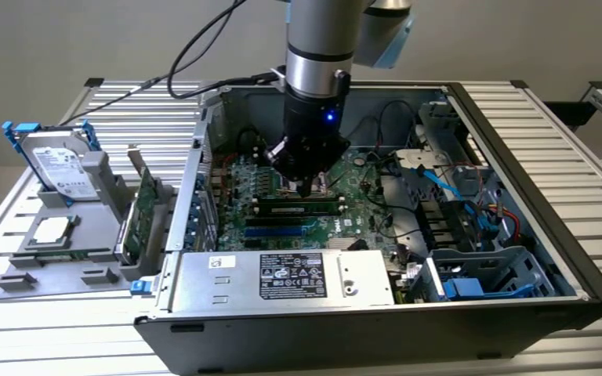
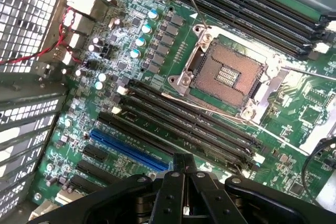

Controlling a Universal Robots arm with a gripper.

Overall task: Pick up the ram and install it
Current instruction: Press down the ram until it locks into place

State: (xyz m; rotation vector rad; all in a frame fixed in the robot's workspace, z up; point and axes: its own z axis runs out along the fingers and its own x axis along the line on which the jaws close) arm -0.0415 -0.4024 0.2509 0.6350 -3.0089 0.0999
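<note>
Gripper [image 1: 303, 186]: lowered inside the open computer case [image 1: 552, 227], tip just above the motherboard [image 1: 369, 192] near the memory slots; in the wrist view its fingers [image 2: 177, 174] meet at the tips with nothing between them.

Ram [image 1: 301, 208]: green stick, seated lengthwise in a black slot directly below the gripper tip, apart from it.

CPU socket [image 2: 227, 73]: uncovered, flanked by rows of black memory slots [image 2: 189, 124].

Blue slot [image 2: 126, 150]: beside the black ones.

Hard drive [image 1: 59, 166]: upright in a grey holder on the exterior view's left, outside the case.

Expansion card [image 1: 142, 205]: standing beside the holder.
</note>
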